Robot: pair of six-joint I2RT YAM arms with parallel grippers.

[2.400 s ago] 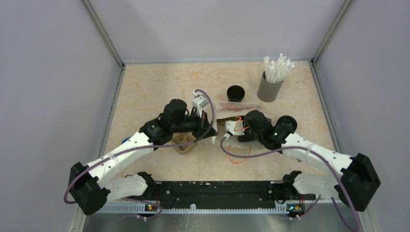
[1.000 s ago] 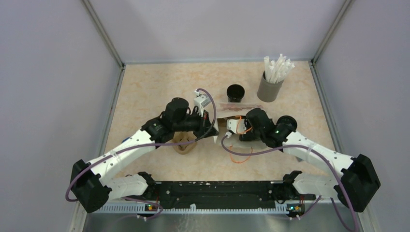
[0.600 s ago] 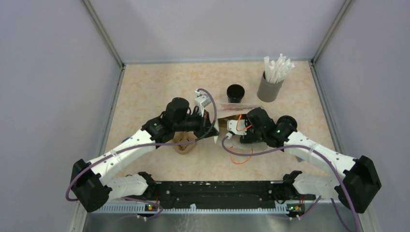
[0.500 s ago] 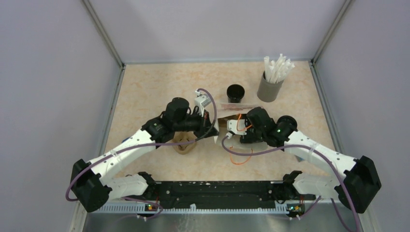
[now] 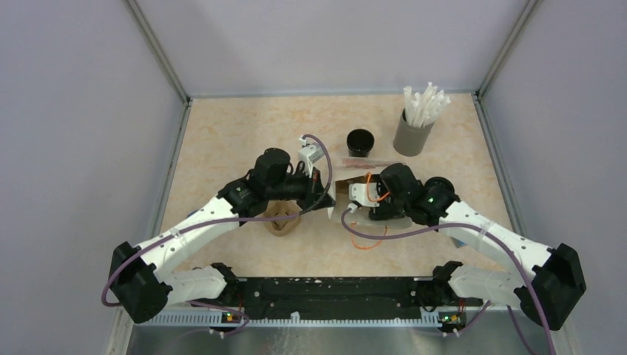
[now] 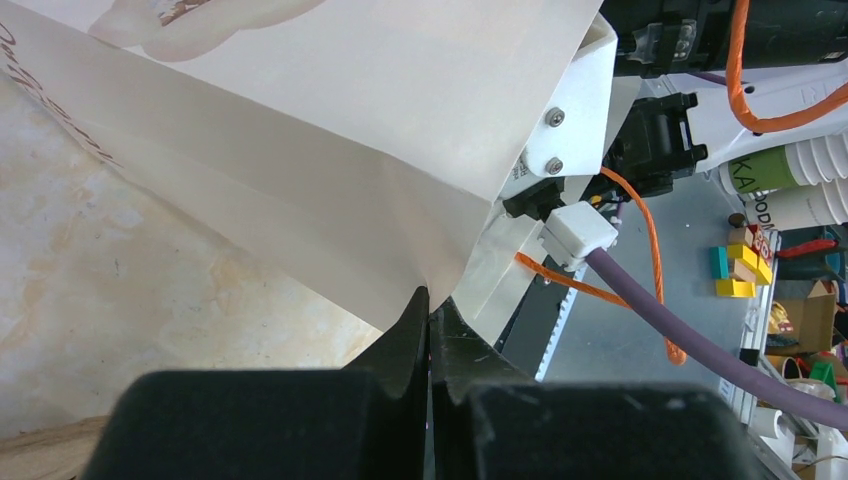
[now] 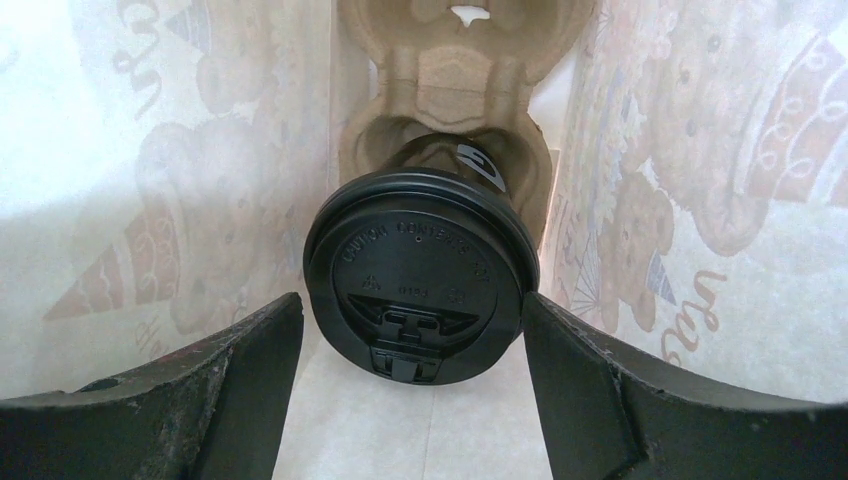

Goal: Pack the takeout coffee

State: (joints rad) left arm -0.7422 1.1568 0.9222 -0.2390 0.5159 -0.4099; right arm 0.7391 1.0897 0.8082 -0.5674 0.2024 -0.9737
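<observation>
Now right gripper slightly farther right, jaws wide around coffee cup.

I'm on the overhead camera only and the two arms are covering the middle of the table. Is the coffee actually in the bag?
Observer: Yes. The right wrist camera looks straight into the white paper bag printed with bears, and the black-lidded coffee cup is inside, seated in a brown moulded-pulp cup carrier.
Operator: Is the right arm gripping it?
Observer: The right tool stands open, one finger on each side of the lid.
Operator: And what is the left arm doing?
Observer: In its wrist camera the left tool is shut on a folded edge of the bag.
</observation>
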